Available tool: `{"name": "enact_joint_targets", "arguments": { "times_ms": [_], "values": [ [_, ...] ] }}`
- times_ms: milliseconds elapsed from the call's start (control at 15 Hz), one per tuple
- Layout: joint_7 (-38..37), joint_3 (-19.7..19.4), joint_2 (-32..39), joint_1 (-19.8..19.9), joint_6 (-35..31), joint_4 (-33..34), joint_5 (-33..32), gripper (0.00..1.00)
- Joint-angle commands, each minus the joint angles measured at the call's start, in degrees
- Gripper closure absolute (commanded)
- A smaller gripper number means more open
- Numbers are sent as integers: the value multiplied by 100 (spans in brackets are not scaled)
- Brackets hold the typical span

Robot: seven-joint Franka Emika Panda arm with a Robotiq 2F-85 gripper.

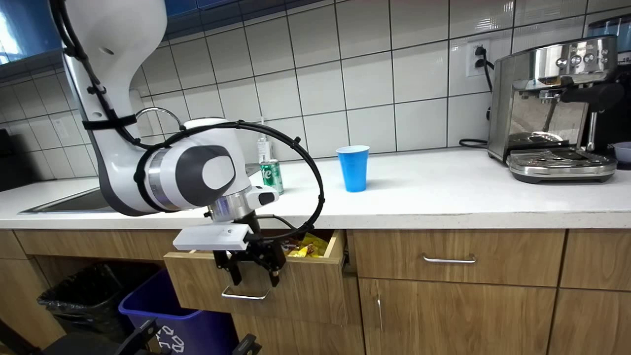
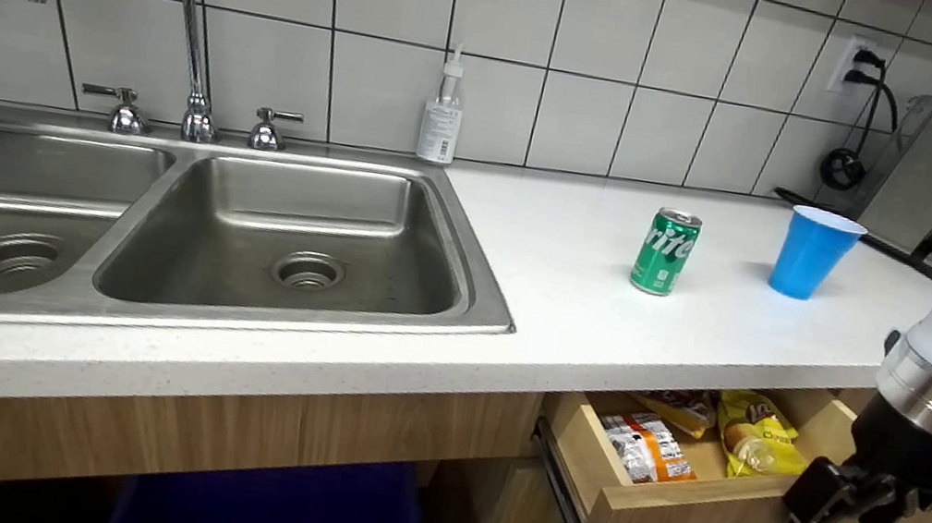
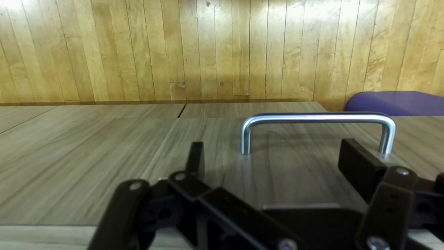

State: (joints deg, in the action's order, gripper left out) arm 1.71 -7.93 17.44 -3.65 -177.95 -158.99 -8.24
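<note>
Counter [image 1: 424,182], both exterior views: blue cup [image 2: 812,260] is standing upright; green Sprite can [image 2: 666,252] is standing upright near it, label partly showing. Pump bottle [image 2: 441,122] is standing at the back corner of the double steel sink [image 2: 139,217], close to the tiled wall [image 1: 369,79]. Chrome faucet [image 2: 199,118] is rising at the sink's back edge between two lever handles [image 2: 267,133]. Espresso machine [image 1: 542,108] is sitting on the cup's side away from the sink; black plugs [image 1: 480,51] are sitting in the wall outlet [image 1: 472,66] nearby. Below the counter: purple recycling bin [image 1: 202,328] is standing just beside a black-lined bin [image 1: 74,303]. Wrist view: plank floor [image 3: 215,52] is catching bright glare along the top edge.
</note>
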Motion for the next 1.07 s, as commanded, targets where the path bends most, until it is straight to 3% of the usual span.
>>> {"name": "enact_joint_targets", "arguments": {
  "times_ms": [0, 1000],
  "values": [
    [-110, -162, 59, -213, -162, 173, 88, 0],
    [-42, 275, 633, 109, -173, 1082, 370, 0]
  ]
}}
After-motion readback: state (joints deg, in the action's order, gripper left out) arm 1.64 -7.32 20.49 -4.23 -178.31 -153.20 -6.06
